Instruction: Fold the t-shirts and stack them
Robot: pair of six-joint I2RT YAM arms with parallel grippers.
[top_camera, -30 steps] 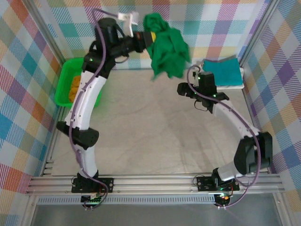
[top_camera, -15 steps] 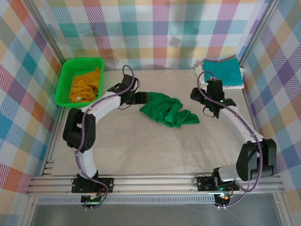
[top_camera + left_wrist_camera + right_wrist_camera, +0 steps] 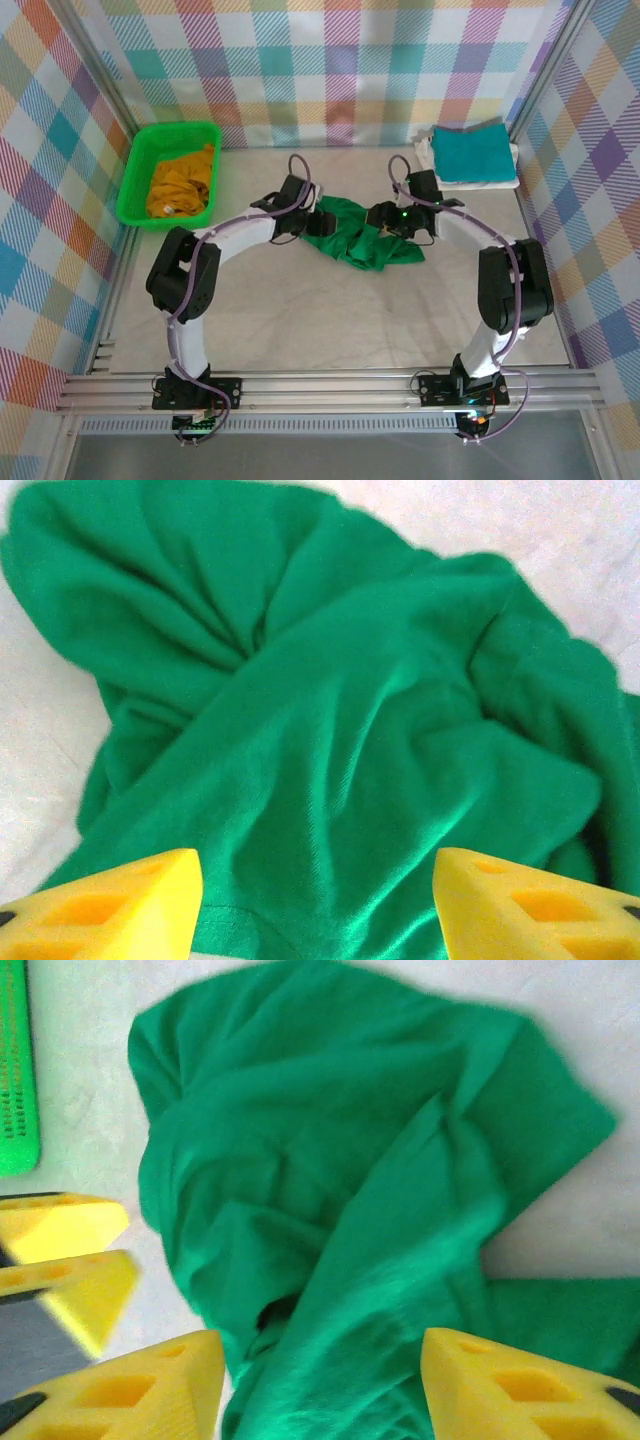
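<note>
The dark green t-shirt [image 3: 362, 238] is seen crumpled near the middle of the table [image 3: 300, 330], between the two grippers. The left gripper [image 3: 316, 222] is set at the shirt's left edge and the right gripper [image 3: 382, 217] at its upper right edge, both low over the cloth.

In the left wrist view the left gripper [image 3: 315, 910] is shown with its jaws held wide apart. The rumpled shirt [image 3: 330, 730] is spread ahead of the yellow fingers [image 3: 110, 905] and reaches into the gap between them (the cloth is loose, not clamped).

In the right wrist view the right gripper [image 3: 320, 1390] is likewise parted, with the shirt [image 3: 330, 1190] bunched just ahead and a fold lying between the jaws.

The teal t-shirt [image 3: 470, 148] is folded on top of the white t-shirt [image 3: 485, 183] at the far right corner. The mustard yellow t-shirt [image 3: 180, 185] is heaped in the bright green basket [image 3: 170, 130] at the far left.
</note>
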